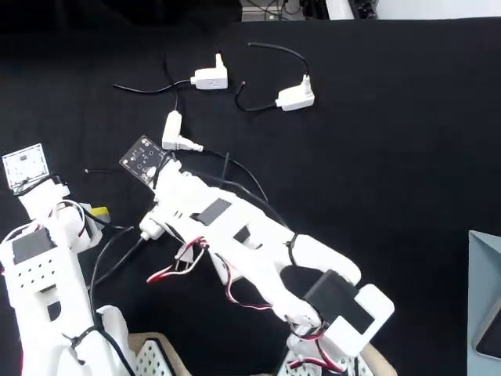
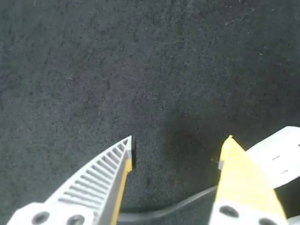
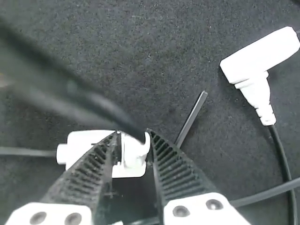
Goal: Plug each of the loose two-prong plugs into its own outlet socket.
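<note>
My right gripper [image 3: 132, 137] is shut on a small white plug [image 3: 93, 151], its black fingers pressing both sides. A black cable crosses just above it. Beyond it on the black mat lies a second white plug [image 3: 258, 62] with its cable. From above, the right arm [image 1: 235, 227] stretches toward the upper left, ending beside a white plug [image 1: 174, 131]. Farther back lie two more white plug pieces [image 1: 210, 77] [image 1: 296, 95], each with a short black cable. My left gripper [image 2: 180, 143] hangs open over bare mat, with yellow tips [image 1: 95, 211].
Loose black cables [image 1: 250, 184] curl over the mat around the right arm. A cable [image 2: 164, 211] runs under the left gripper, with a white part [image 2: 281, 150] close beside it. A grey box [image 1: 485, 298] sits at the right edge.
</note>
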### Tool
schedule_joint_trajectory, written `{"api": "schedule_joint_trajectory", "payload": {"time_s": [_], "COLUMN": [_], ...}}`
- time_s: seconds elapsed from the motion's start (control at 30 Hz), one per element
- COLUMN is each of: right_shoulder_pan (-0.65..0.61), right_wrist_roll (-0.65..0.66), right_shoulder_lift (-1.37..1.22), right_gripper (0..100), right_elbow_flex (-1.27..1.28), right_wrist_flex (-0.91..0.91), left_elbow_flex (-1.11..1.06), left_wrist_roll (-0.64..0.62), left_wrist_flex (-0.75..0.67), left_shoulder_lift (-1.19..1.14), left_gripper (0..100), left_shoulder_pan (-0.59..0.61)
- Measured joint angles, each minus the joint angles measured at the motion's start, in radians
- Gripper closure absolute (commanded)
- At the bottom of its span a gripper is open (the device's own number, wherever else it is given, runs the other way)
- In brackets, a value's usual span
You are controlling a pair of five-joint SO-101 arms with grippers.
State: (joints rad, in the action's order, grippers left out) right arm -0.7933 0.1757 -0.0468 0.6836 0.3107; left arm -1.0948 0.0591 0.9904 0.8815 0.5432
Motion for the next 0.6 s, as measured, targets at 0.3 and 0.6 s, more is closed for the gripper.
{"api": "schedule_joint_trajectory", "payload": {"time_s": [0.3,0.6], "right_shoulder_pan": [-0.002,-0.006], "right_wrist_roll": [0.005,0.081], "right_shoulder_lift": [-0.02,-0.031], "right_gripper": [98.7,98.3], "right_elbow_flex": [0.023,0.023], "right_wrist_flex": [-0.009,-0.009], "left_elbow_flex": [0.0,0.0], "left_wrist_roll": [0.0,-0.002], "left_wrist_flex": [0.0,0.0], "left_shoulder_lift": [0.0,0.0], "left_gripper": [70,70], "left_shoulder_pan": [0.0,0.0]}}
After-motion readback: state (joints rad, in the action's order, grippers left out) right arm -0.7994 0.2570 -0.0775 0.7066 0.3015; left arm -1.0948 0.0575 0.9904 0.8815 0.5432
